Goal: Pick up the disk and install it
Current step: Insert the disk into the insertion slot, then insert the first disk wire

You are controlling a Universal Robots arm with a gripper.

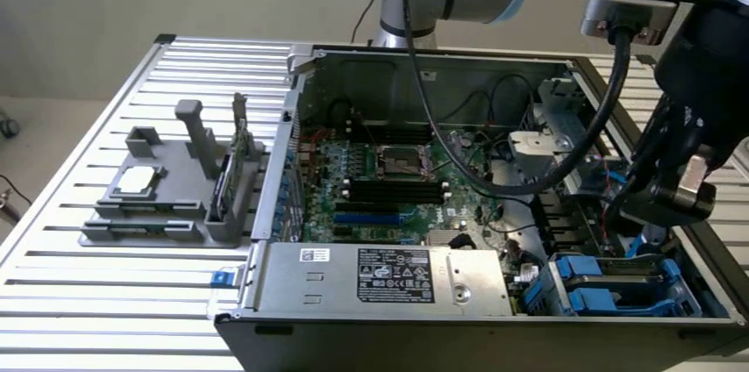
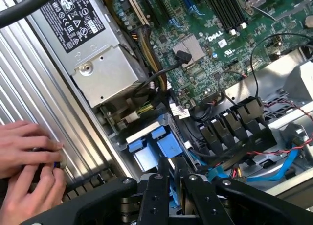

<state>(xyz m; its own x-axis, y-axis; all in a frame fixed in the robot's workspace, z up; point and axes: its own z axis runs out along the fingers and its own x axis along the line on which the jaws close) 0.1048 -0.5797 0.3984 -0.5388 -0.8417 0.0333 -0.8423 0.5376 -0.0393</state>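
Note:
The disk [image 2: 168,151] stands on edge in the drive bay at the case's front corner, its blue plastic carrier showing beside a pale grey face. My gripper [image 2: 172,188] hangs right over it, with the two black fingers [image 2: 156,186] close together and a strip of the blue carrier between them. In the exterior view the gripper [image 1: 658,230] hangs above the case at that view's right, just above the blue carrier parts of the disk [image 1: 591,282].
The open computer case [image 1: 281,170] lies on a slatted metal table [image 1: 70,302]. Beside the bay are a silver power-supply box [image 1: 387,275], the motherboard [image 2: 220,34] and black cables [image 1: 562,170]. A grey fixture [image 1: 175,188] stands at the exterior view's left. A person's hands [image 2: 29,161] rest beside the case.

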